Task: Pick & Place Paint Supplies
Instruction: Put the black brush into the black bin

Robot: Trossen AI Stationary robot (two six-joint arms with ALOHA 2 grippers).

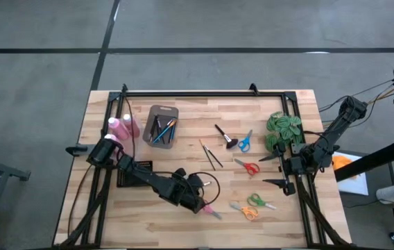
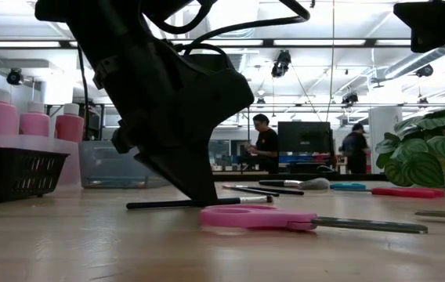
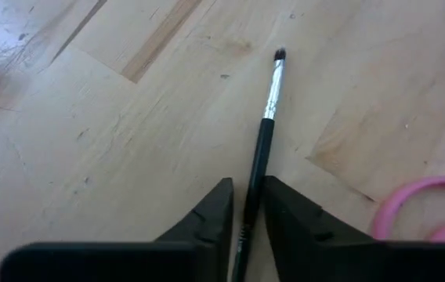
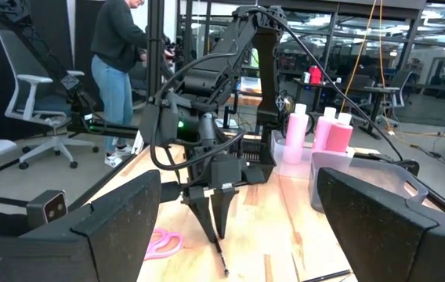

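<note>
Left gripper (image 3: 246, 215) is down at the tabletop (image 3: 128, 141), jaws closing on a black paintbrush (image 3: 265, 125) lying flat beside pink scissors (image 2: 258, 217). Right gripper (image 1: 277, 170) waits near the plant (image 1: 284, 129), jaws apart.

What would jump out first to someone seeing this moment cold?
The left gripper is down on the wood near the table's front edge, its fingers closing around the handle of a thin black paintbrush, with pink scissors lying right beside it. Farther back, three pink bottles stand at the left next to a grey bin of brushes. The right gripper waits open by the green plant.
</note>
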